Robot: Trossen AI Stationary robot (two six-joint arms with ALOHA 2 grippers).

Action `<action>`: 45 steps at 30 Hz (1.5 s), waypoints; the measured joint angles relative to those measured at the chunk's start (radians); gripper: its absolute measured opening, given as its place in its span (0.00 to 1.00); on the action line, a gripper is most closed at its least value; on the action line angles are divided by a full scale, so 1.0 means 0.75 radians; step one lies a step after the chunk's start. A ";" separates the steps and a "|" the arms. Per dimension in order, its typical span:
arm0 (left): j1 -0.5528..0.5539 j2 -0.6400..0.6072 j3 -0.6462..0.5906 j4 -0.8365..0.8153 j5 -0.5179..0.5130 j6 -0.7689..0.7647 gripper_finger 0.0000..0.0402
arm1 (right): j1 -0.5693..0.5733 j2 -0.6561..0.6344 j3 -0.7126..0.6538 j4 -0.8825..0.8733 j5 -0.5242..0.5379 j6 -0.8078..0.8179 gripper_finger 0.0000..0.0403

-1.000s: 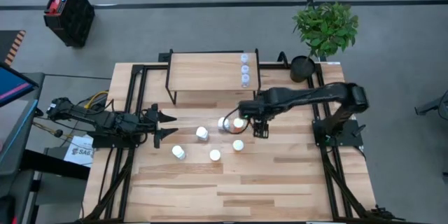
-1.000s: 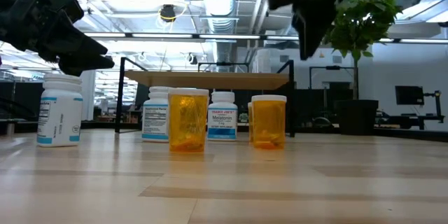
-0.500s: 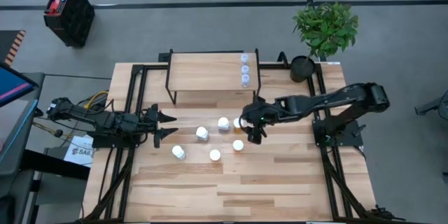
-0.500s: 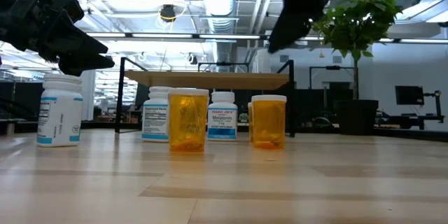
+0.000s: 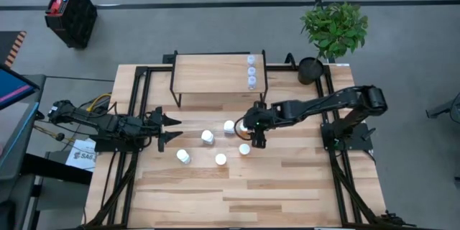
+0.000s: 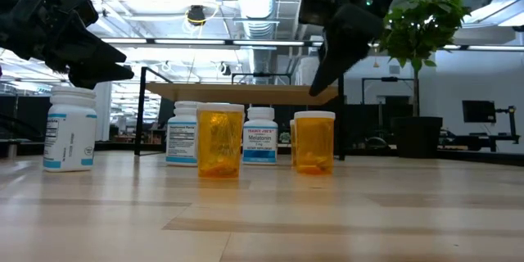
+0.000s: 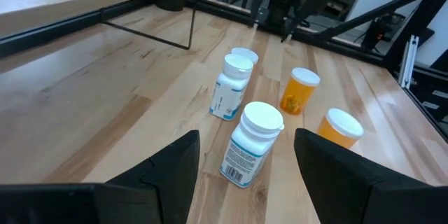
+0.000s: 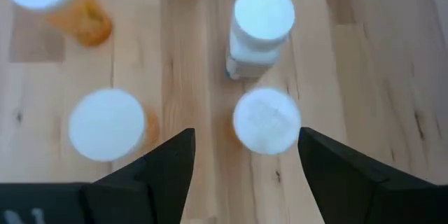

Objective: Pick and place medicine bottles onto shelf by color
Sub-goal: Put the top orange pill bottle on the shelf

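The shelf (image 5: 215,72) stands at the table's far side with three clear bluish bottles (image 5: 251,70) at its right end. Several white-capped bottles stand upright on the table in front of it, white ones (image 5: 207,136) and orange ones (image 5: 244,149). My right gripper (image 8: 245,136) is open and points down above this group. An orange bottle's white cap (image 8: 266,120) shows below the gap between its fingers, and a white bottle (image 8: 262,17) stands just beyond. My left gripper (image 7: 246,136) is open and empty, at the table's left (image 5: 169,129), facing the bottles.
A potted plant (image 5: 332,29) stands on the table near its far right corner. The shelf's thin black legs (image 5: 175,90) stand just behind the bottles. The bottles stand close together (image 6: 219,139). Bare wood lies along the table's near half (image 5: 273,194).
My right gripper has moved a little toward the table's left and come down over the group of bottles, tipping from upright to a slant. The bottles have stayed where they were.
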 joint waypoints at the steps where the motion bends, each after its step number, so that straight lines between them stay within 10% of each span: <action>1: 0.000 0.000 0.000 0.000 0.000 0.000 0.55 | 0.000 -0.001 0.001 0.019 0.009 -0.001 0.69; 45: 0.000 0.000 0.002 -0.001 0.001 0.007 0.55 | -0.032 0.107 0.008 0.095 0.057 0.074 0.82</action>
